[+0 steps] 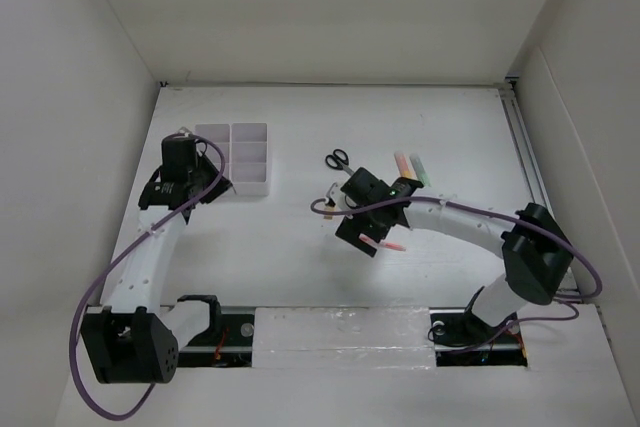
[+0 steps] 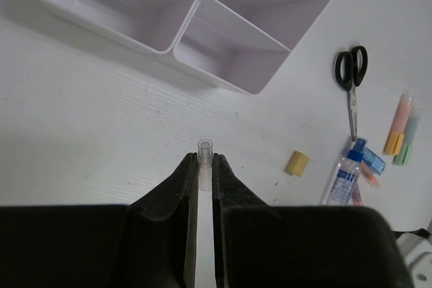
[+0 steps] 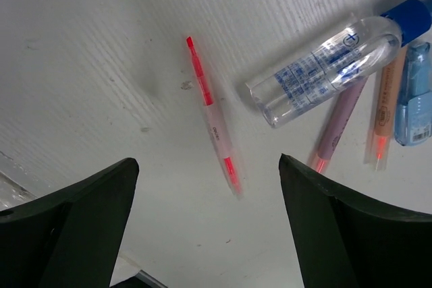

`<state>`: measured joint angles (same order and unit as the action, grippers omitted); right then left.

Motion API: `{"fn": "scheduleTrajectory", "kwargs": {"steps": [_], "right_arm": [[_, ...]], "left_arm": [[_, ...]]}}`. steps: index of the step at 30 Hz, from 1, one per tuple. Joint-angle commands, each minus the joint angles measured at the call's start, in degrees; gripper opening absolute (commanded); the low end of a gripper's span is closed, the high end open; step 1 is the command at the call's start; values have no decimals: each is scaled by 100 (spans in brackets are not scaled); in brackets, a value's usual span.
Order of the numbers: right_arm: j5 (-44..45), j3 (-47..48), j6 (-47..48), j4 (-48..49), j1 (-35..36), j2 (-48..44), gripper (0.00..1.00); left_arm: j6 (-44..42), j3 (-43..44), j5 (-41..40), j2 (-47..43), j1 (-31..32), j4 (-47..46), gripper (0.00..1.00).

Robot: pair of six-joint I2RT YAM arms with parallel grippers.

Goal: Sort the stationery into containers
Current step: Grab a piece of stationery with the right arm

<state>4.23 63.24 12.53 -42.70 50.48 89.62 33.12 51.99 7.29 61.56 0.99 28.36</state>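
Rightward of organizer [image 2: 233, 79], scissors [image 2: 352, 85] and eraser [image 2: 297, 163]

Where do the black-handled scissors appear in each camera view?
Top external: scissors at centre, right of the organizer.
Left wrist: upper right, right of the organizer.
Right wrist: not in view.
Shared landmark: the white organizer, in top and left wrist views only.

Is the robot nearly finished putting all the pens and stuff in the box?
Not nearly. Done: nothing yet; the organizer compartments in view look empty. In hand: the left gripper is shut on a thin clear tube near it, and the right gripper hangs open over a red pen. Left: scissors, yellow eraser, bottle and markers all lie on the table.
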Motion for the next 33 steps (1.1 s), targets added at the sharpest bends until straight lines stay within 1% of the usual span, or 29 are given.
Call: {"fn": "scheduleTrajectory", "kwargs": {"steps": [1, 2, 4, 7, 11, 18, 21, 22, 26, 28, 31, 32, 33], "right_arm": [[-308, -31, 241, 87, -178, 81, 90], [-309, -31, 293, 86, -257, 82, 90], [-527, -31, 355, 34, -467, 283, 84], [-616, 21, 434, -46, -469, 354, 82], [-748, 21, 495, -46, -670, 511, 80], [-748, 21, 548, -46, -618, 960, 80], [-748, -31, 548, 103, -565, 960, 79], [-748, -179, 548, 156, -565, 960, 79], [-634, -365, 548, 341, -434, 1030, 69], [-581, -365, 548, 341, -363, 1092, 60], [-528, -365, 548, 341, -241, 1223, 53], [-476, -365, 548, 341, -188, 1285, 53], [-476, -365, 548, 341, -188, 1286, 50]], "left_arm": [[-113, -57, 62, -232, -20, -199, 0], [-113, -57, 62, -232, -20, -199, 0], [-113, -57, 62, -232, -20, -199, 0], [-113, -57, 62, -232, -20, -199, 0], [-113, -57, 62, -232, -20, -199, 0], [-166, -57, 62, -179, -20, -199, 0], [-166, -57, 62, -179, -20, -199, 0], [-166, -57, 62, -179, -20, -199, 0], [-166, -4, 62, -179, -20, -199, 0], [-166, -4, 62, -179, -20, -199, 0], [-166, -4, 62, -179, -20, -146, 0], [-166, -4, 10, -179, -20, -146, 0], [-166, -4, 9, -179, -20, -146, 0]]}}
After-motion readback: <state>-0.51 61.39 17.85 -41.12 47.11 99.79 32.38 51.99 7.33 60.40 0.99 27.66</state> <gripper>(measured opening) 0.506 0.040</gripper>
